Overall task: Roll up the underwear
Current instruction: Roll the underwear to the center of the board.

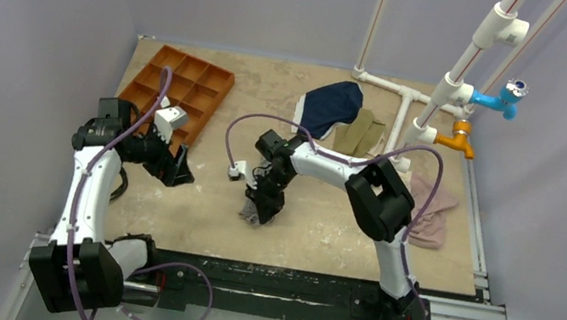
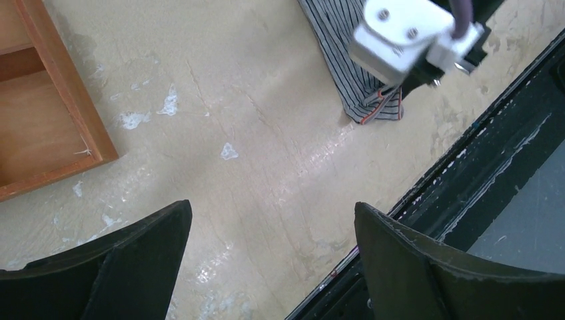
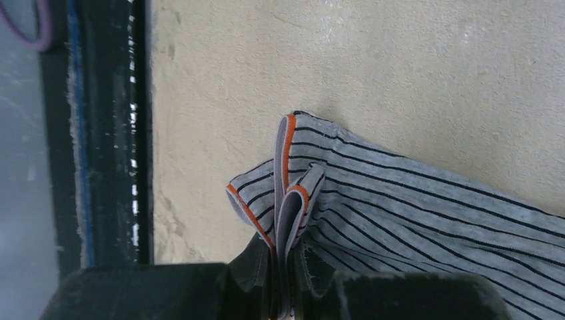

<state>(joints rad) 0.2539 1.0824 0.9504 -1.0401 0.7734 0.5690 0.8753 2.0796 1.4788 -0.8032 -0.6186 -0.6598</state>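
Okay: near the front edge of the table, my right gripper is clenched on the orange-trimmed hem of the striped underwear — cloth bunched between the fingers, the rest trailing on the table. Left gripper hovers off to its left, jaws released, holding nothing. Farther back — wooden compartment tray, navy garment, olive-tan garment.

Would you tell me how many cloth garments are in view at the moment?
4. Striped underwear, pinched in the right gripper, centre front; navy garment and olive-tan garment together at the back; pink garment at the right edge. More could be hidden beneath these.
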